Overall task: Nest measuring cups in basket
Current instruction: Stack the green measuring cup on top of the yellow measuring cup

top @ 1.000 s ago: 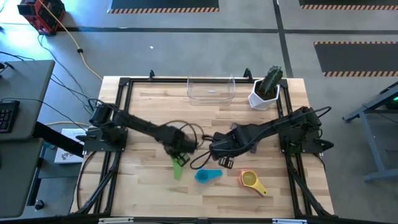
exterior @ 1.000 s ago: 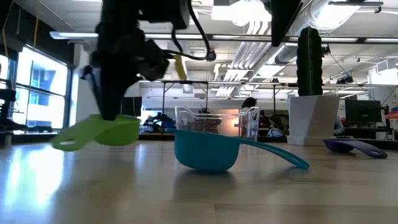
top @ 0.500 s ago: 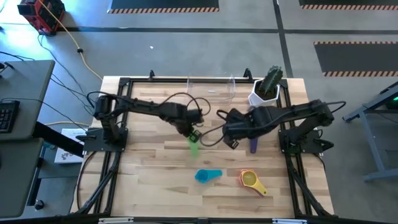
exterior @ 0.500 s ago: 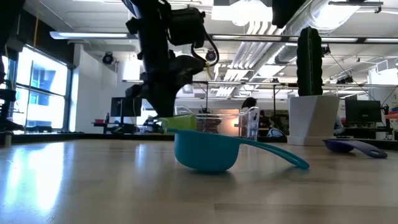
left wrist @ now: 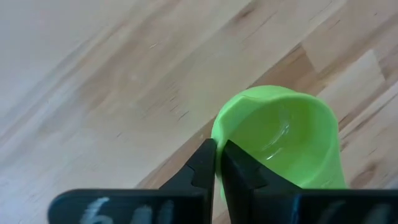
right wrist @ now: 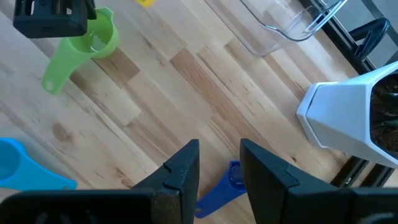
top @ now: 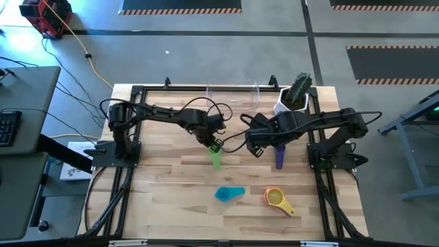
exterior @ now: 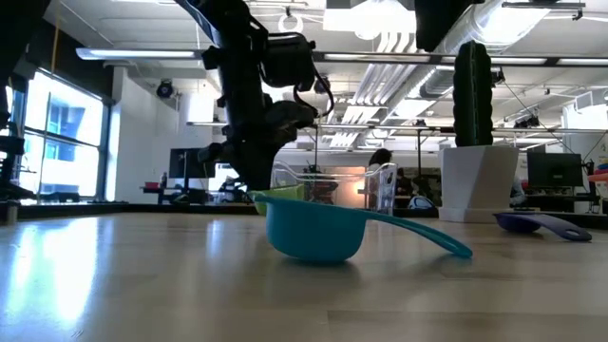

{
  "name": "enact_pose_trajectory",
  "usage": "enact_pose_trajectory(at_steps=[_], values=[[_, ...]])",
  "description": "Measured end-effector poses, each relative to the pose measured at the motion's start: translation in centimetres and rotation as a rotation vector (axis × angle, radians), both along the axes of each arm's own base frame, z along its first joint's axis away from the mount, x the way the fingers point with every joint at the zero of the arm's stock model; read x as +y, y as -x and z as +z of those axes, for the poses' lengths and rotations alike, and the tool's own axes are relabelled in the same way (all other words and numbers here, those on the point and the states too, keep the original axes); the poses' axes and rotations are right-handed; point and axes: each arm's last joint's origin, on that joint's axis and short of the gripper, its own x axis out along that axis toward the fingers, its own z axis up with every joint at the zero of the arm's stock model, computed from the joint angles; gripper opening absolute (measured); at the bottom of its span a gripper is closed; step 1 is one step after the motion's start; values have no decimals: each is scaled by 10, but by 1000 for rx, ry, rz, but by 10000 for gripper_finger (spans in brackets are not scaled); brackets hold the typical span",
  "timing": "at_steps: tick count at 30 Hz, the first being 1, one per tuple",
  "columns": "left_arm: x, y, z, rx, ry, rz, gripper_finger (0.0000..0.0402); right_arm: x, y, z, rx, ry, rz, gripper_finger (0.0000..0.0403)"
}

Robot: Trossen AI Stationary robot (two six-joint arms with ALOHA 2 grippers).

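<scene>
My left gripper (top: 214, 145) is at mid-table, shut on the green measuring cup (top: 217, 159), whose handle (right wrist: 53, 78) points toward the near edge. My right gripper (right wrist: 217, 165) hovers high to its right, open and holding nothing, over the purple cup (top: 279, 156) lying on the table. The teal cup (top: 229, 194) and an orange cup nested with a yellow one (top: 276, 199) lie near the front. The clear basket (top: 233, 98) stands at the far edge, holding no cup. My left gripper pinches the green cup's rim wall (left wrist: 215, 134), on the side away from the handle. One finger (left wrist: 239, 171) is inside the bowl and one (left wrist: 200, 168) is outside. The fingers come from above, pointing steeply down. The cup sits mouth up, at or just above the tabletop; which, I cannot tell.
A white angular pot with a cactus (top: 295, 99) stands right of the basket at the far right corner. Black frame rails (top: 130, 137) run along the table's sides. Bare wood lies between the green cup and the basket.
My left gripper has carried the green cup from the near centre, beside the teal cup, toward the far edge and slightly right. It has kept its hold. My right gripper has risen and drawn back toward the far right, uncovering the purple cup.
</scene>
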Motion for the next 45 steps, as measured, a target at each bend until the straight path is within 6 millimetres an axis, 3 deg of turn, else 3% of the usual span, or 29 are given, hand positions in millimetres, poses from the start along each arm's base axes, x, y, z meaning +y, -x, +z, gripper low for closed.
enact_pose_trajectory(at_steps=[45], values=[[0, -4, 1, -56, -15, -177, 22, 1, -3, 0, -59, -23, -75, 108]])
